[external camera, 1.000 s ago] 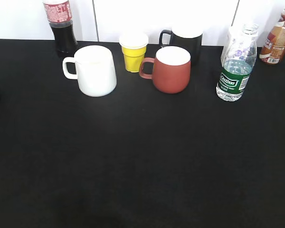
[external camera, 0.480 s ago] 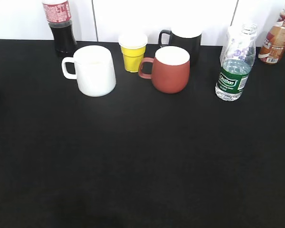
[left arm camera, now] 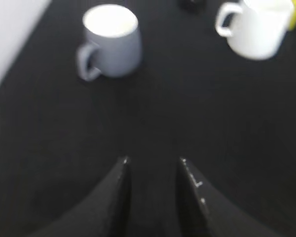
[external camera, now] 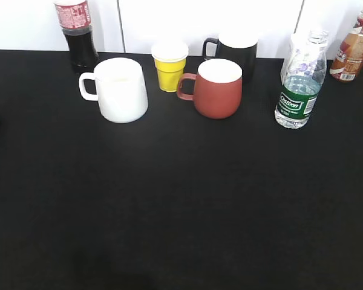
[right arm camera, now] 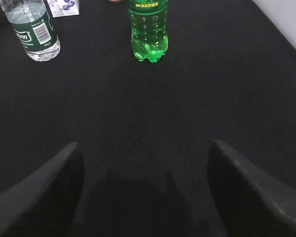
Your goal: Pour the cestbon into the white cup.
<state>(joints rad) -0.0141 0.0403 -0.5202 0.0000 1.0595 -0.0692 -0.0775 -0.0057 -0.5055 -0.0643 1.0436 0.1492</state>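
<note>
The cestbon [external camera: 300, 84], a clear ribbed bottle with a dark green label, stands upright at the back right of the black table; it also shows at the top left of the right wrist view [right arm camera: 31, 29]. The white cup [external camera: 118, 89] stands at the back left, handle to the left, and shows at the top right of the left wrist view [left arm camera: 256, 25]. My left gripper [left arm camera: 153, 160] is open and empty above bare table, well short of the white cup. My right gripper [right arm camera: 144, 148] is wide open and empty, well short of the cestbon. Neither gripper shows in the exterior view.
A cola bottle [external camera: 77, 30], a small yellow cup [external camera: 170, 63], a red mug [external camera: 216, 87], a black mug [external camera: 236, 51] and a brown drink bottle [external camera: 354, 45] stand along the back. A grey mug [left arm camera: 111, 42] stands at far left. A green soda bottle [right arm camera: 148, 29] stands right of the cestbon.
</note>
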